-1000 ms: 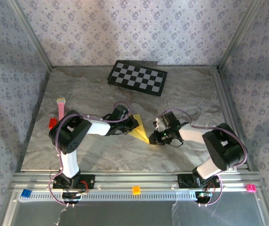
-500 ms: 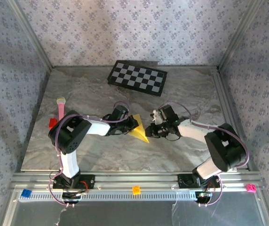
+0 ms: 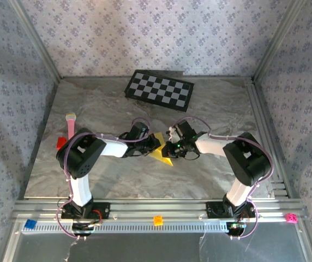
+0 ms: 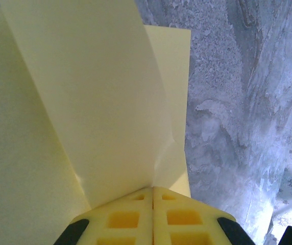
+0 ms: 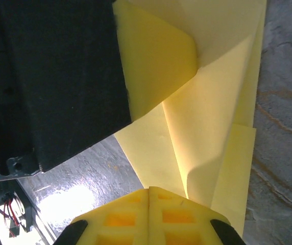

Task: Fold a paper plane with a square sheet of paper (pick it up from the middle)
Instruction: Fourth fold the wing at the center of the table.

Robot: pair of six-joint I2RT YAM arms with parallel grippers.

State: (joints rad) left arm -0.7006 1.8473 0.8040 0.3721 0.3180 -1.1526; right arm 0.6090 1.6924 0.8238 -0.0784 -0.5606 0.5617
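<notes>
Brings right gripper [image 3: 171, 148] in across grey marbled tabletop [image 3: 101, 109], now pinching thin yellow creased paper sheet [image 3: 164, 156] mid-table opposite left gripper [image 3: 156, 145], likewise clamped on it. Seems set for next fold.

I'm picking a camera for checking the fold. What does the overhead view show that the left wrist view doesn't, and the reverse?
Overhead adds the checkerboard, a red block, and the right pincer close beside the left pincer at mid-table. The left wrist view adds close detail: its pads pressed shut on the base of a raised flap. Shared: the yellow paper and the marble table.
</notes>
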